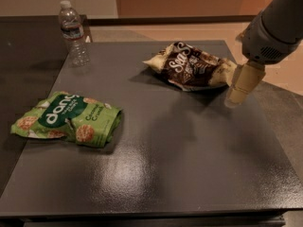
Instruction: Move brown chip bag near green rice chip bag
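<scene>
**A:** A dark grey surface [189,164] fills most of the view, with tan floor and an orange-brown wall behind it. How far along is the job?

**B:** Hardly begun, I'd say. The end effector [242,85] hangs over the back right part of the surface. The brown chip bag [191,66] lies flat just to the picture-left of it, its cream end toward it. I cannot tell whether the two touch.

**A:** Is it holding the bag?

**B:** Nothing shows it holding anything, since the bag rests on the surface. Whether the end effector is set wide or narrow I cannot tell from here.

**A:** And the target?

**B:** The green rice chip bag [68,119] lies well away from the end effector, far to its picture-left and closer to the camera, near the surface's left edge. A broad stretch of bare surface separates the two bags, so the brown one is not near the green one yet.

**A:** So what's left?

**B:** By my reckoning, everything that matters: take hold of the brown bag, carry or slide it across, and set it down beside the green one.

**A:** Counts?

**B:** One brown chip bag, one green rice chip bag, and one water bottle [73,32] standing upright far to the end effector's picture-left, at the back corner. One end effector too.
</scene>
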